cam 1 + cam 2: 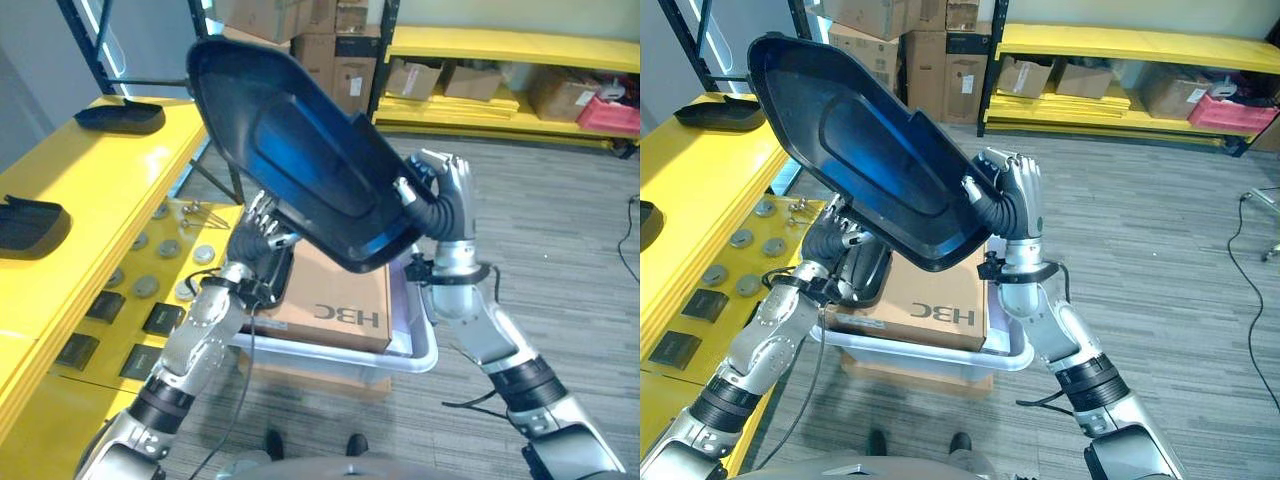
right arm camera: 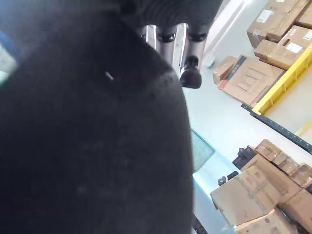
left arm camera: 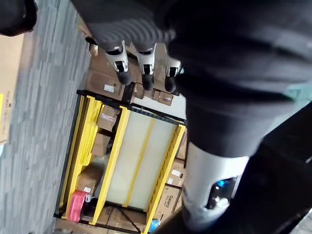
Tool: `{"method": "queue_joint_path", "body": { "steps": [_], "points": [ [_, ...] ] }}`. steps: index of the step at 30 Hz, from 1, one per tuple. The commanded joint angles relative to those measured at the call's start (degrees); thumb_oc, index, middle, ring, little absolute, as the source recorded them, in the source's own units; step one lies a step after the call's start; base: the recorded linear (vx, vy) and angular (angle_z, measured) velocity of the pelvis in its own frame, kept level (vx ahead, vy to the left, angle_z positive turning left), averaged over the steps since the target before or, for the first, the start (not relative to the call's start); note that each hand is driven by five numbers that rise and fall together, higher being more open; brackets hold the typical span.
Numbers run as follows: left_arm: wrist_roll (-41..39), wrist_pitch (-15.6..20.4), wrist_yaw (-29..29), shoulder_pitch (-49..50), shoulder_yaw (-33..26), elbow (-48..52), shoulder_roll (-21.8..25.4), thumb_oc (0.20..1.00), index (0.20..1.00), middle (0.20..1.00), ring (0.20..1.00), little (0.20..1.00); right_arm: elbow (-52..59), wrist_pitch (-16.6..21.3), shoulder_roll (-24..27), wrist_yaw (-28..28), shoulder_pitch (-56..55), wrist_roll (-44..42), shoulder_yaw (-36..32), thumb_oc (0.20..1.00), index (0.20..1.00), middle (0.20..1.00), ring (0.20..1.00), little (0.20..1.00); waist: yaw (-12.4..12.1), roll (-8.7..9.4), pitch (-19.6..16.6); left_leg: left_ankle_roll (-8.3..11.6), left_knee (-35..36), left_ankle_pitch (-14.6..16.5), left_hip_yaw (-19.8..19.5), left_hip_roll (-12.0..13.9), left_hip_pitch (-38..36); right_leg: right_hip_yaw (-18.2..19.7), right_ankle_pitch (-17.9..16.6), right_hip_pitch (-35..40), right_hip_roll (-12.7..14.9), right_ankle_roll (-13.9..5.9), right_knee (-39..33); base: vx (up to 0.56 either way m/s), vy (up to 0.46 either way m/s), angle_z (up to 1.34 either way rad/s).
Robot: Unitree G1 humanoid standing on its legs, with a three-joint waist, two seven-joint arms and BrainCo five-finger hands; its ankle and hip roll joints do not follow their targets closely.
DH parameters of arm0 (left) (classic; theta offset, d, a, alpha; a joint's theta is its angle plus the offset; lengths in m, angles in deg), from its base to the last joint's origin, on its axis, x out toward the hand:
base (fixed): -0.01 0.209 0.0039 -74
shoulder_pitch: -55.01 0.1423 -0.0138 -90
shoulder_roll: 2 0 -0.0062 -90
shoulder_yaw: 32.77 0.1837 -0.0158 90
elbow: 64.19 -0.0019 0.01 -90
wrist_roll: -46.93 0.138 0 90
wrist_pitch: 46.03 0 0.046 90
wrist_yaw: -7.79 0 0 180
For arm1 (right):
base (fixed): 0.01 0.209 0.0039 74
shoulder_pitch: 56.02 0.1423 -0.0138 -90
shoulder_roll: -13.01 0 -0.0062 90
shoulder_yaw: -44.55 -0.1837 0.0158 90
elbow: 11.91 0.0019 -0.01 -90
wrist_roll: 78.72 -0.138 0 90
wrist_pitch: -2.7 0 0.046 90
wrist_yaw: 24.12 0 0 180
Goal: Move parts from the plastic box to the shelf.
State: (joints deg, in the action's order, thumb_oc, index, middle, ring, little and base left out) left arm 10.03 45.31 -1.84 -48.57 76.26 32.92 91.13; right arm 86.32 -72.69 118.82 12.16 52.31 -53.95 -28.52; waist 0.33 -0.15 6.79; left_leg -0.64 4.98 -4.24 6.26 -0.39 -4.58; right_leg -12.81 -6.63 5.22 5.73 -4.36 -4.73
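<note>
Left eye view, large black moulded plastic panel (image 1: 300, 160) clasped by right hand (image 1: 448, 195), left hand (image 1: 262, 222) beneath with grip hidden, white plastic box (image 1: 400, 355) holding brown cardboard carton (image 1: 335, 300).

The big dark part (image 1: 300, 160) hangs tilted over the plastic box (image 1: 420, 355), blocking passage there. On the yellow shelf (image 1: 120, 190), open surface lies between two dark parts (image 1: 120, 117) (image 1: 30, 225).
</note>
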Motion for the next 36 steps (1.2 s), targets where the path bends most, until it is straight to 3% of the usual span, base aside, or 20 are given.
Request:
{"method": "queue_joint_path", "body": {
  "steps": [1, 6, 9, 10, 13, 15, 24, 36],
  "points": [
    [-0.7, 3.7, 2.7, -7.1, 1.5, 1.6, -1.4, 1.000, 1.000, 1.000, 1.000, 1.000, 5.7, 5.7, -2.1, -1.5, 2.1, -0.7, 4.4, 0.200, 0.200, 0.200, 0.200, 0.200, -0.7, 1.75, -2.2, 0.60, 0.0, 5.7, 0.3, 1.5, -2.3, 0.4, 3.5, 3.0, 2.3, -3.38, -0.3, 0.00, 0.000, 0.00],
    [-7.0, 1.8, 7.6, -7.5, 4.5, 2.2, -2.8, 1.000, 1.000, 1.000, 1.000, 1.000, 5.3, 5.7, -3.9, -0.2, 3.0, 0.4, 6.5, 0.200, 0.200, 0.200, 0.200, 0.200, -0.4, 1.38, -2.2, 0.58, 0.0, 5.8, 0.6, 1.6, -2.4, 0.7, 3.5, 3.0, 2.4, -3.42, -0.3, 0.00, 0.000, 0.00],
    [-5.4, 3.6, 9.8, -8.0, 5.2, 2.0, -2.6, 1.000, 1.000, 1.000, 1.000, 1.000, 5.9, 6.0, -4.2, 1.0, 3.5, 1.7, 6.9, 0.200, 0.200, 0.200, 0.200, 0.200, -0.2, 1.24, -2.2, 0.59, 0.0, 5.8, 0.8, 1.5, -2.4, 0.8, 3.5, 2.9, 2.4, -3.47, -0.3, 0.00, 0.000, 0.00],
    [-1.0, 5.1, 11.5, -9.1, 5.5, 2.5, -2.2, 1.000, 1.000, 1.000, 1.000, 1.000, 6.5, 5.5, -4.3, 3.5, 3.6, 4.4, 7.2, 0.200, 0.200, 0.200, 0.200, 0.200, 0.0, 1.04, -2.3, 0.52, 0.0, 5.8, 0.9, 1.5, -2.4, 1.0, 3.5, 2.8, 2.4, -3.47, -0.3, 0.00, 0.000, 0.00],
    [2.5, 5.0, 11.1, -13.5, 6.6, 3.5, -1.7, 1.000, 1.000, 1.000, 1.000, 1.000, 5.5, 3.6, -4.1, 10.3, 6.3, 7.0, 6.4, 0.200, 0.200, 0.200, 0.200, 0.200, 0.4, 0.62, -2.5, 0.61, 0.0, 5.8, 0.9, 1.4, -2.6, 1.2, 3.4, 3.0, 2.4, -3.66, -0.3, 0.00, 0.025, -0.02],
    [2.8, 4.6, 10.3, -15.3, 6.9, 3.3, -1.6, 1.000, 1.000, 1.000, 1.000, 1.000, 4.9, 2.3, -4.0, 11.8, 7.8, 7.9, 6.1, 0.200, 0.200, 0.200, 0.200, 0.200, 0.5, 0.52, -2.7, 0.66, 0.0, 5.7, 0.9, 1.4, -2.6, 1.2, 3.4, 3.0, 2.5, -3.73, -0.3, 0.00, 0.000, 0.00],
    [0.6, 1.8, 9.5, -19.4, 5.4, 2.1, -1.0, 1.000, 1.000, 1.000, 1.000, 1.000, 2.5, -0.6, -1.6, 14.4, 10.4, 7.8, 4.1, 0.200, 0.200, 0.200, 0.200, 0.200, 1.0, 0.22, -3.5, 0.66, 0.0, 5.7, 0.9, 1.4, -2.6, 1.6, 3.6, 3.0, 2.5, -3.82, -0.3, 0.00, 0.000, 0.00],
    [6.8, -2.3, 7.2, -15.3, 4.6, -0.3, -0.6, 1.000, 1.000, 1.000, 1.000, 1.000, -0.6, -5.0, 1.3, 18.2, 9.3, 4.7, -1.5, 0.200, 0.200, 0.200, 0.200, 0.200, 0.8, 0.36, -3.2, 0.54, 0.0, 5.8, 0.9, 1.4, -2.8, 1.5, 3.7, 3.2, 2.3, -3.51, -0.3, 0.00, 0.000, 0.00]
  ]
}}
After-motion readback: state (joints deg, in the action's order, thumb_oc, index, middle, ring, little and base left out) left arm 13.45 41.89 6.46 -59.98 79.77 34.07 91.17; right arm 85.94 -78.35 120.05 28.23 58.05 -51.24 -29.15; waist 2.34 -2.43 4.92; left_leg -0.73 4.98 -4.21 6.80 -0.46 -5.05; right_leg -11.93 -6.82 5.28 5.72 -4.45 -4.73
